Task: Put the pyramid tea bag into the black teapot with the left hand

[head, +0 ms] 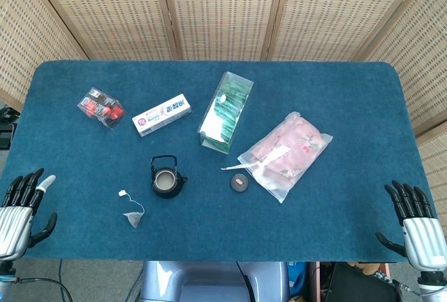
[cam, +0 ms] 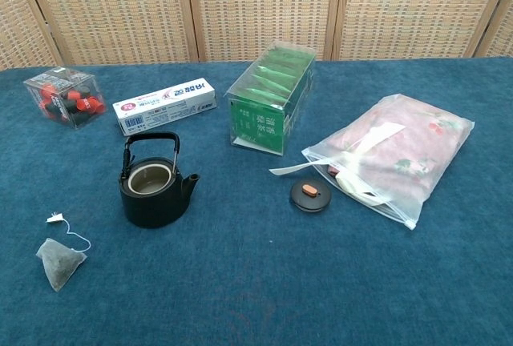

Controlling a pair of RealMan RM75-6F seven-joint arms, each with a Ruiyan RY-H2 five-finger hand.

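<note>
The pyramid tea bag (head: 132, 219) (cam: 59, 263) lies on the blue table with its string and small white tag (cam: 54, 219) trailing up-left. The black teapot (head: 167, 178) (cam: 152, 185) stands upright and lidless, just right of and beyond the bag. Its round lid (head: 239, 182) (cam: 310, 195) rests on the table to the right. My left hand (head: 21, 207) hovers open at the table's front left corner, well left of the tea bag. My right hand (head: 418, 226) is open at the front right corner. The chest view shows neither hand.
A clear box of red and black items (head: 100, 107), a white toothpaste carton (head: 162, 114), a clear box of green tea packets (head: 225, 111) and a pink floral bag in plastic (head: 286, 154) lie across the table's far half.
</note>
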